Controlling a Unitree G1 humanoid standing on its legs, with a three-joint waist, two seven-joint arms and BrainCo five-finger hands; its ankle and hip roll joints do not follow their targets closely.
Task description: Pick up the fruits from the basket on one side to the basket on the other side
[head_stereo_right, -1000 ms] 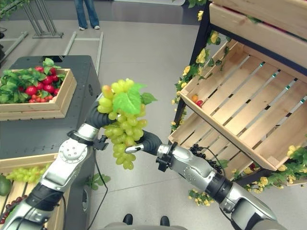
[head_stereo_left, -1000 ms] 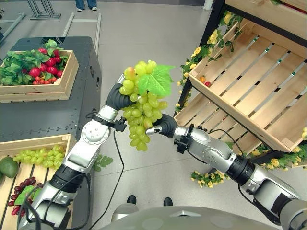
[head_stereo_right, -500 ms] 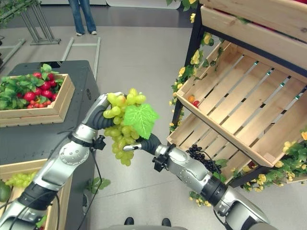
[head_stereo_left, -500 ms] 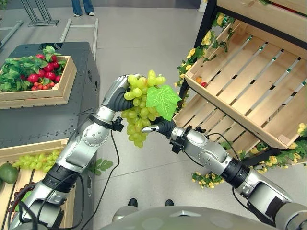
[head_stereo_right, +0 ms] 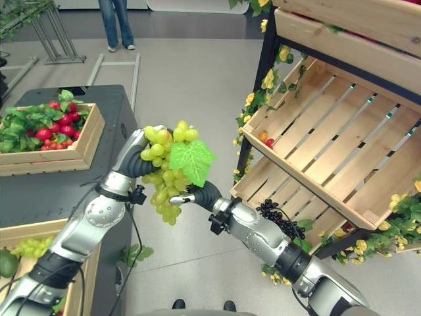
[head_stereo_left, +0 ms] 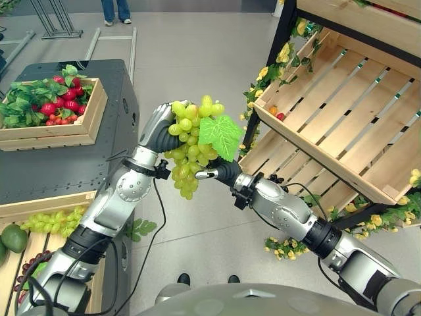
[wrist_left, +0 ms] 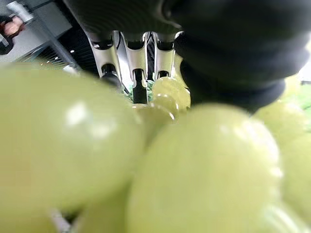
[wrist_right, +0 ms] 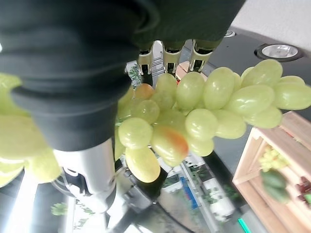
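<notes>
A bunch of green grapes (head_stereo_left: pixel 189 148) with a green leaf (head_stereo_left: pixel 222 135) hangs in the air between the dark table and the wooden shelf. My left hand (head_stereo_left: pixel 155 130) has its fingers curled round the top of the bunch from the left; in the left wrist view the grapes (wrist_left: pixel 146 160) press close against the hand. My right hand (head_stereo_left: pixel 225 172) rests against the lower right side of the bunch, under the leaf. In the right wrist view the grapes (wrist_right: pixel 194 111) lie across that hand.
A crate of red fruit and leaves (head_stereo_left: pixel 89 115) stands on the dark table (head_stereo_left: pixel 66 164). A second crate (head_stereo_left: pixel 79 199) at lower left holds green grapes and dark fruit. Slanted crates (head_stereo_left: pixel 342 112) on the shelf fill the right. A person's legs (head_stereo_right: pixel 118 23) stand far back.
The camera has shifted a little. My left hand has turned further over the top of the bunch, and the bunch now hangs shorter and closer against my right hand.
</notes>
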